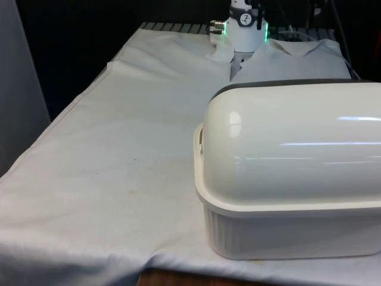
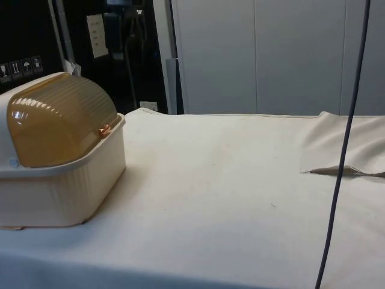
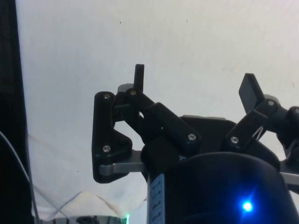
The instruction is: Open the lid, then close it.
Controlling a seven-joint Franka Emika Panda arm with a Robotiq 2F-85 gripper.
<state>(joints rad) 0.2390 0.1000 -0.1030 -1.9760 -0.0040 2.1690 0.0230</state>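
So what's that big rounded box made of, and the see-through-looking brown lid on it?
The bread box looks like cream moulded plastic: ribbed walls, a glossy dome with streaks of reflected light. Its lid looks like tinted amber plastic, finely ribbed and shiny, perhaps translucent. It rests on a white cloth, apparently matte fabric, creased at the edges.

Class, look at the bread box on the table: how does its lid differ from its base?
The lid is a smooth, rounded dome; the base is a straight-sided tub with upright ribs. In the side view the lid looks amber and see-through, the base cream and solid. The lid sits closed on top; the base rests on the cloth. Both look like glossy plastic.
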